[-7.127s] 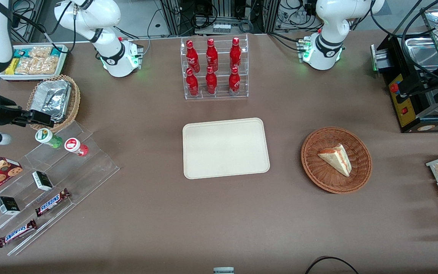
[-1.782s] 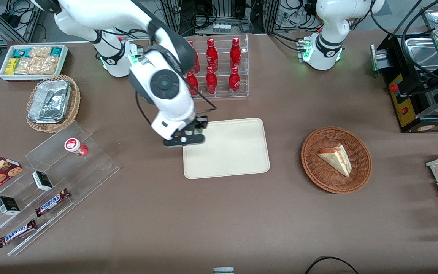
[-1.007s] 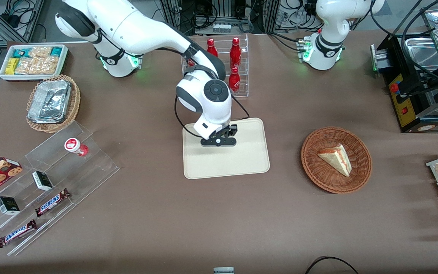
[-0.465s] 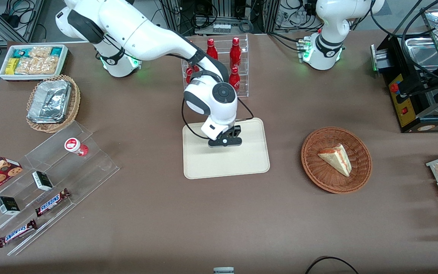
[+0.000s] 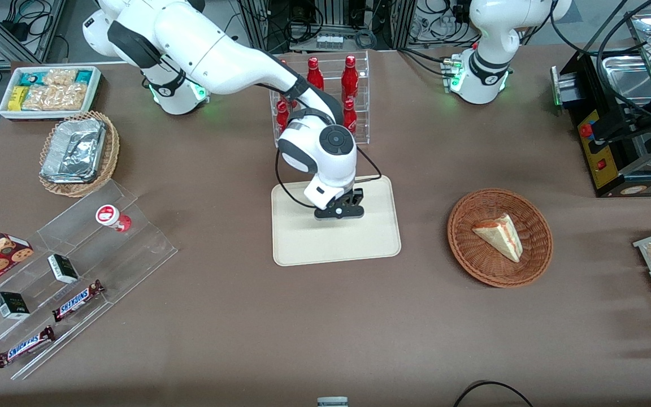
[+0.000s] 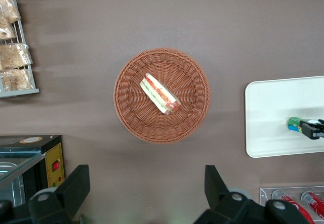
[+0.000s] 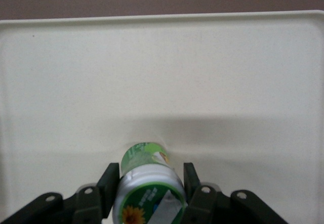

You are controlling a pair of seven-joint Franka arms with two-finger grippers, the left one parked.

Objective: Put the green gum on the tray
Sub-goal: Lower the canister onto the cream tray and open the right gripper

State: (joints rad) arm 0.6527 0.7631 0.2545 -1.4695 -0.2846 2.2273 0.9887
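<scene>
The beige tray (image 5: 303, 243) lies in the middle of the table. My right gripper (image 5: 339, 212) hangs low over the tray's middle. In the right wrist view the gripper (image 7: 149, 178) is shut on the green gum (image 7: 146, 157), with a black finger (image 7: 110, 183) on each side of its white lid. The tray surface (image 7: 228, 72) spreads out under the bottle. The gum is hidden under the hand in the front view. In the left wrist view the gum's green body (image 6: 293, 124) pokes out of the gripper (image 6: 313, 129) above the tray (image 6: 273, 113).
A clear rack of red bottles (image 5: 319, 102) stands just farther from the camera than the tray. A wicker basket (image 5: 540, 257) with a sandwich sits toward the parked arm's end. A red bottle (image 5: 112, 217) and snack bars rest on a clear stand toward the working arm's end.
My gripper has carried the green gum from the clear stand to over the tray, and in the last half second it shifted a little toward the tray's middle.
</scene>
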